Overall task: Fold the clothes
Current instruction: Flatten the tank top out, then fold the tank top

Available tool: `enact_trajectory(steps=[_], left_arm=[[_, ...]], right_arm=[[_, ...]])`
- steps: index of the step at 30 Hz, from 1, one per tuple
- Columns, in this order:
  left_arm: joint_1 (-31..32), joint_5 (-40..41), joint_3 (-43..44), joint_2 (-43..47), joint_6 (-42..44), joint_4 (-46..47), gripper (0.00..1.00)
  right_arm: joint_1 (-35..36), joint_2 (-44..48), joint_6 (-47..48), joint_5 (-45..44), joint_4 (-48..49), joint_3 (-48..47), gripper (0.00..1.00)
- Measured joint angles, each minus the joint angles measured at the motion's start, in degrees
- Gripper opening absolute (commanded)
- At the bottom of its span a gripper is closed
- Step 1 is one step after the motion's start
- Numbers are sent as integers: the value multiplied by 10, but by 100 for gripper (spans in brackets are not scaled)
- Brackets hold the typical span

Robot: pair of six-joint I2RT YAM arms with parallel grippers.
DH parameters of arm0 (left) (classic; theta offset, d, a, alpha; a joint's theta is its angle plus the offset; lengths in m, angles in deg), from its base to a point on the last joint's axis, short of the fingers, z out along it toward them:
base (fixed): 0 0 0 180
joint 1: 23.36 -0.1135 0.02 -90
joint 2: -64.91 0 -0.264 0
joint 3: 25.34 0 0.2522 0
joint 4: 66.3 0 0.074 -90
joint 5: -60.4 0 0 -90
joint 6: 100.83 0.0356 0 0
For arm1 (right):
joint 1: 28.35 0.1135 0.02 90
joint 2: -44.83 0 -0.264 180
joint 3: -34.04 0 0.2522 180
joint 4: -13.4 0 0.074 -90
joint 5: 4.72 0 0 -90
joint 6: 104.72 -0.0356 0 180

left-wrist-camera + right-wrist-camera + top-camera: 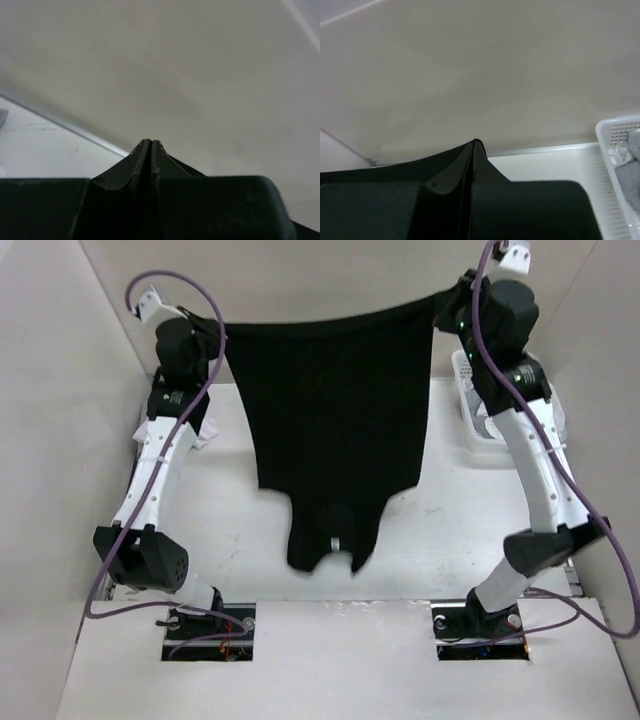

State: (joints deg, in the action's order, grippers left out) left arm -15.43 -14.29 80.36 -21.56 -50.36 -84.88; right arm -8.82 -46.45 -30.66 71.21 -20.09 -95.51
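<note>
Black T-shirt (335, 410) is up in the air, centre of the top view, hung upside down. Its hem edge is stretched left to right across the upper frame. The neck end with a small label (335, 543) hangs at lower centre, toward the arm bases.

You've got it by both upper corners. The left pincer (213, 322) is clamped tight on the upper-left corner and the right pincer (447, 302) on the upper-right. Both jaws are fully closed with only thin fabric between them. In the right wrist view the black cloth runs in from the left up to the fingertips (475, 143). The left wrist view shows closed tips (151, 142) against the wall, with a strip of black cloth running down to the right.

The long axis runs top to bottom in the frame, from the pincers down to the neck. The hem line sags a little in the middle. The neck end looks like it reaches the table (230, 530), but I can't tell for sure.

Neither arm is nearer, since each has its own corner and the shirt hangs below and between them. The likely next step is laying it flat, so bring both down together and keep the hem taut. A white basket (478, 440) sits just right of the shirt's edge, so watch that the cloth doesn't drag on it.
</note>
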Motion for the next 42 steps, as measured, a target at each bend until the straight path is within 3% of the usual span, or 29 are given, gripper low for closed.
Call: enact_trajectory(steps=[7, 12, 15, 19, 24, 27, 30, 36, 42], left_arm=[[-43, -34, 164, -17, -9, 1, 4], [-55, -47, 202, -5, -9, 15, 4], [-52, -53, 177, 12, -7, 24, 4], [-41, -54, 55, 70, -5, 49, 4], [-10, -42, -233, 214, -11, 84, 4], [10, -33, -422, 332, -26, 78, 4], [12, -29, -537, 450, -35, 19, 4], [13, -35, -638, 687, -50, -139, 3], [65, -36, -641, 762, -108, -291, 2]], right_arm=[[-14, -101, -21, 55, -84, -293, 0], [-22, -68, -25, 68, -87, -322, 0], [-26, -11, -26, 70, -77, -229, 0], [-26, 97, -28, 67, -38, 1, 0], [0, 253, -34, 45, 16, 341, 0], [63, 354, -54, 30, 35, 529, 0], [145, 449, -93, 15, 42, 679, 0], [265, 572, -217, -8, 23, 861, 0], [425, 654, -360, -29, -77, 918, 0]])
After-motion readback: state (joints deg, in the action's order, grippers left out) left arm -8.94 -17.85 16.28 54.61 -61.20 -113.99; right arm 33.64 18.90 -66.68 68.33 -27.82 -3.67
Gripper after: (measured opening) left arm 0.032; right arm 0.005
